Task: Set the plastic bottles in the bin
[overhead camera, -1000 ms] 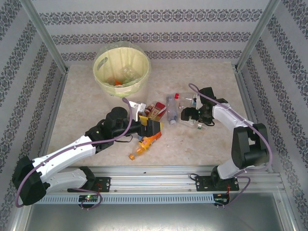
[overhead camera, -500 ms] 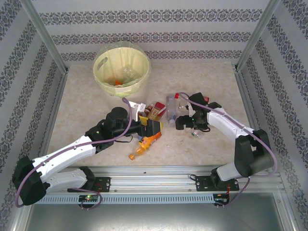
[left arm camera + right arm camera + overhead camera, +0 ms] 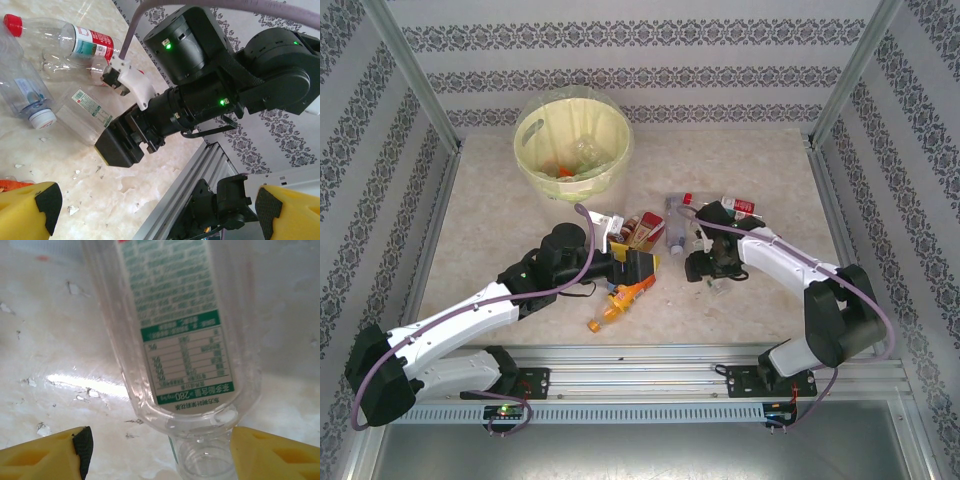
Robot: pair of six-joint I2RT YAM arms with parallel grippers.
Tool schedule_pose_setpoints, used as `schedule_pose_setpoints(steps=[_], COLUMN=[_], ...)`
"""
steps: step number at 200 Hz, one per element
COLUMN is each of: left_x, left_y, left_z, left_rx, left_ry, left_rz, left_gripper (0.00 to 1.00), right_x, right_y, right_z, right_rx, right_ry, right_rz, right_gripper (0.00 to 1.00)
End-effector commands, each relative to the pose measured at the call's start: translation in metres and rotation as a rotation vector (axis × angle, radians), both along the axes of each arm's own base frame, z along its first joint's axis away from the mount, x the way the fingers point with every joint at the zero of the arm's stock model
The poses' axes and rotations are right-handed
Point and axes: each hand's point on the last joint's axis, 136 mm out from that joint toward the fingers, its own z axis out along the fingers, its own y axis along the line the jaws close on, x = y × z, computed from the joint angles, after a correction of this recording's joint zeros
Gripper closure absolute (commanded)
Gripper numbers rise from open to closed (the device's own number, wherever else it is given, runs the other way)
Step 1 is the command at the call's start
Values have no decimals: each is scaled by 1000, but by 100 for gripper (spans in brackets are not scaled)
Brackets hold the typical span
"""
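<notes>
Clear plastic bottle (image 3: pixel 185 340) with a green label lies on the table (image 3: pixel 50 340), straddled by the right claw (image 3: pixel 160 455), fingers parted, not gripping; left claw (image 3: pixel 160 210) gapes wide, empty.

The left arm reaches to 2 o'clock, left gripper (image 3: pixel 633 258) gaping; right arm to 10 o'clock, right gripper (image 3: pixel 704 268) parted

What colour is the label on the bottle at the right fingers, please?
Label green and white; right wrist view.
</notes>
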Motion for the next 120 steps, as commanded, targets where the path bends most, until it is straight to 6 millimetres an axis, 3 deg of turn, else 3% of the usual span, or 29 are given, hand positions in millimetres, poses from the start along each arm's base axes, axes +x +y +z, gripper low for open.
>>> schedule_pose_setpoints(steps=[1,59,120], left_x=[-4,-5,-5], left_y=[-4,-6,-5], left_z=[5,5,4], left_rx=[-13,-17,-13], left_ry=[-14,-11,-9], left_rz=[-12,-22,-17], left_gripper=[0,0,0], right_x=[-14,-24,-19], right_y=[-10,-17,-18], right_z=[-12,-28,-33], right_rx=[-68,-98,-108], right_ry=[39,45,16], right_rz=[-35,-114,-151], right_gripper=[27,35,47])
